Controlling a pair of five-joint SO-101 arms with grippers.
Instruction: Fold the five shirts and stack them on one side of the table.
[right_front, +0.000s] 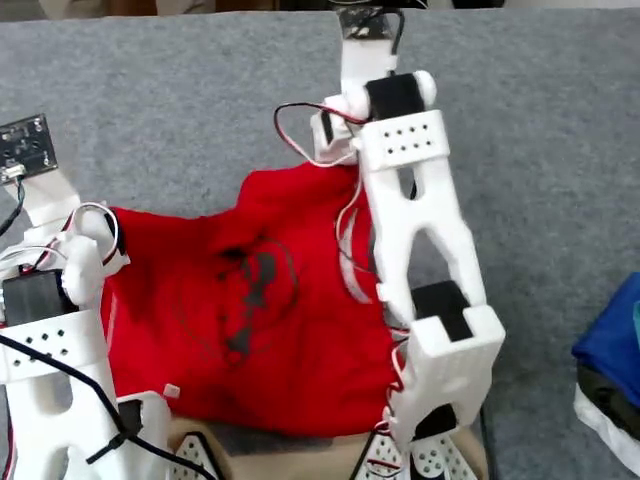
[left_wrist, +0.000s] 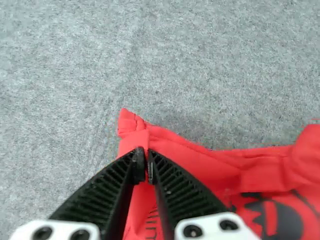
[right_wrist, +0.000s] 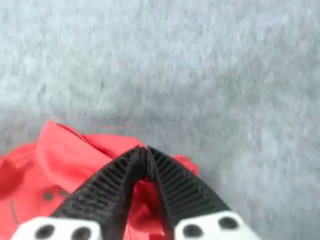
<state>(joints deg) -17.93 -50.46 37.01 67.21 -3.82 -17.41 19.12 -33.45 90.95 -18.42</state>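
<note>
Felt in grey covers the table (right_front: 150, 90), and a red shirt (right_front: 200, 330) lies near its middle, rumpled and partly spread, with a dark print (right_front: 252, 288) facing up. The left arm (right_front: 50, 340) stands at the shirt's left side. In its wrist view, the left gripper (left_wrist: 145, 167) has its black ribbed jaws pressed together on a folded corner of the red shirt's hem, with bare felt beyond. The right arm (right_front: 415, 210) reaches across the shirt's right part to its far edge. In its wrist view, the right gripper (right_wrist: 146, 162) is likewise closed, pinching a bunched fold of red cloth at the edge where the shirt meets the felt. At the table's right edge, well apart from the red shirt, sits a pile of clothes (right_front: 610, 365): blue on top, something dark below it, and white at the bottom.
</note>
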